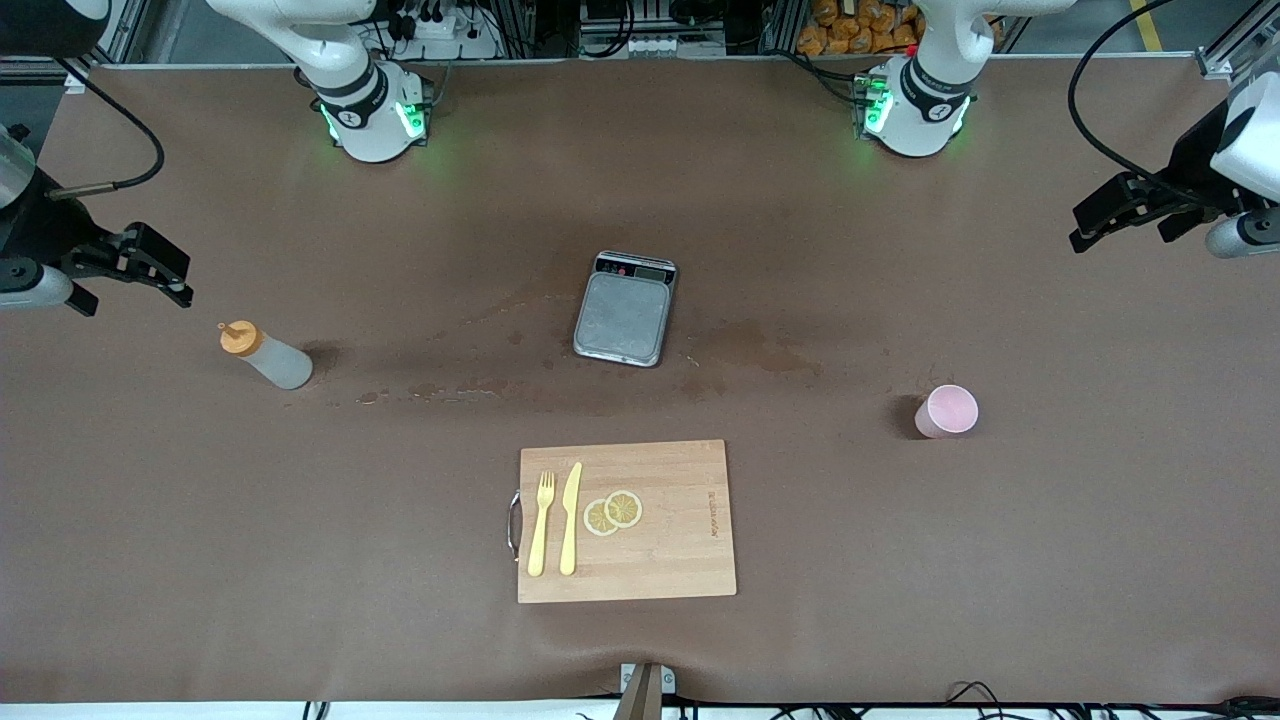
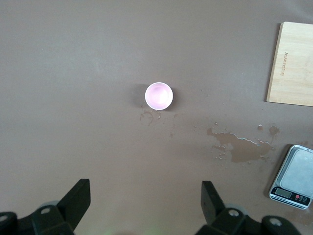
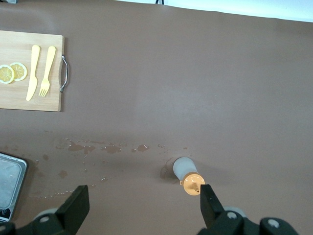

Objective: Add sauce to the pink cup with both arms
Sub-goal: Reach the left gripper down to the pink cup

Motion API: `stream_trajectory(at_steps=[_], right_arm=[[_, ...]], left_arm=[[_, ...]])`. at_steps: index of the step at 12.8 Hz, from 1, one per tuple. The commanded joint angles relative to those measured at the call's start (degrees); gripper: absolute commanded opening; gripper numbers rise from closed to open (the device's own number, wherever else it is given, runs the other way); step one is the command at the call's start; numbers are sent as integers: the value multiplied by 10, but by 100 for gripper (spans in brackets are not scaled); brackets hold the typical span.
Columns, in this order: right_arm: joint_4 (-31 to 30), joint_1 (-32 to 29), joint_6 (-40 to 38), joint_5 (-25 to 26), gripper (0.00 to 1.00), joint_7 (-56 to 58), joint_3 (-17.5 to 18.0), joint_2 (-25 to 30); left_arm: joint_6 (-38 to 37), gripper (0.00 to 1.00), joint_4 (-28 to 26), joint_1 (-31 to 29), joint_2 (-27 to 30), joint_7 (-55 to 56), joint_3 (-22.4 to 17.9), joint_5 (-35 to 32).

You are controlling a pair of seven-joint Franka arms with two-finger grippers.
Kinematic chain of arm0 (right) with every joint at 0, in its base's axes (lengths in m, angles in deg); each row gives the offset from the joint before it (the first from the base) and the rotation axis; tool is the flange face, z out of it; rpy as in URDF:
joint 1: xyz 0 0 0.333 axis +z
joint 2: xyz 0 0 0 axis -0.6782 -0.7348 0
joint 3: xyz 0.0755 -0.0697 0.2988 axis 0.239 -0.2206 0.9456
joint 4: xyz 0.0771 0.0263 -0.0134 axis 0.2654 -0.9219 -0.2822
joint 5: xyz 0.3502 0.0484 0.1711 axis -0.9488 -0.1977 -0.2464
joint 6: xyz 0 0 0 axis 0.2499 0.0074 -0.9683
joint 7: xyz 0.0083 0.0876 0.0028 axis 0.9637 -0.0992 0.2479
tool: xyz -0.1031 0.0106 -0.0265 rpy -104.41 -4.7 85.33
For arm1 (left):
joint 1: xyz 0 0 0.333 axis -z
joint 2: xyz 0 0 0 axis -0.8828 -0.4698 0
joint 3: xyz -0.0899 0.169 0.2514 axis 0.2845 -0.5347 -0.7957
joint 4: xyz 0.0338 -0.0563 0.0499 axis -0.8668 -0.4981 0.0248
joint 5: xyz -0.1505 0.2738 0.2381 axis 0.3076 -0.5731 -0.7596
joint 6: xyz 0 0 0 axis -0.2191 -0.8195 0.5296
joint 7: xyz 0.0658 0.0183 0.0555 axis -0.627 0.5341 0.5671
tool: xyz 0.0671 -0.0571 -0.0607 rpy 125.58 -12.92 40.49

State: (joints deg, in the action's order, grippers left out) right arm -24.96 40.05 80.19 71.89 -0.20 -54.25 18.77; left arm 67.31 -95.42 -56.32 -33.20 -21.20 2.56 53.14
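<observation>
While your sauce (image 1: 266,356) stands upright toward the right arm's end of the table, the pink cup (image 1: 946,411) sits upright and apparently empty toward the left arm's end, well apart from it. Between them you have a grey scale (image 1: 624,309), wet patches beside it, and nearer the front camera a wooden board (image 1: 626,521) carrying fork (image 1: 541,523), knife (image 1: 570,517) and lemon slices (image 1: 613,512). Right gripper (image 1: 165,275) hangs near the sauce, fingers spread, holding nothing. Left gripper (image 2: 145,196) hangs above the table near the cup, fingers spread, holding nothing
</observation>
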Motion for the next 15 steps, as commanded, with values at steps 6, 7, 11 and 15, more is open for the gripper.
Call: stream_trajectory(at_steps=[6, 7, 11, 15], right_arm=[[-5, -9, -3, 1, 100, -3, 6, 8], [-5, -9, -3, 1, 100, -3, 6, 8], [-2, -10, -3, 2, 100, -1, 6, 4], [-1, -11, 2, 10, 100, 0, 5, -14]], left_arm=[[-9, 100, 26, 10, -79, -10, 9, -27], [-6, 100, 21, 12, -98, -3, 9, -27], [75, 100, 4, 1, -186, -2, 12, -30], [196, 100, -62, -23, -210, -13, 12, -32]])
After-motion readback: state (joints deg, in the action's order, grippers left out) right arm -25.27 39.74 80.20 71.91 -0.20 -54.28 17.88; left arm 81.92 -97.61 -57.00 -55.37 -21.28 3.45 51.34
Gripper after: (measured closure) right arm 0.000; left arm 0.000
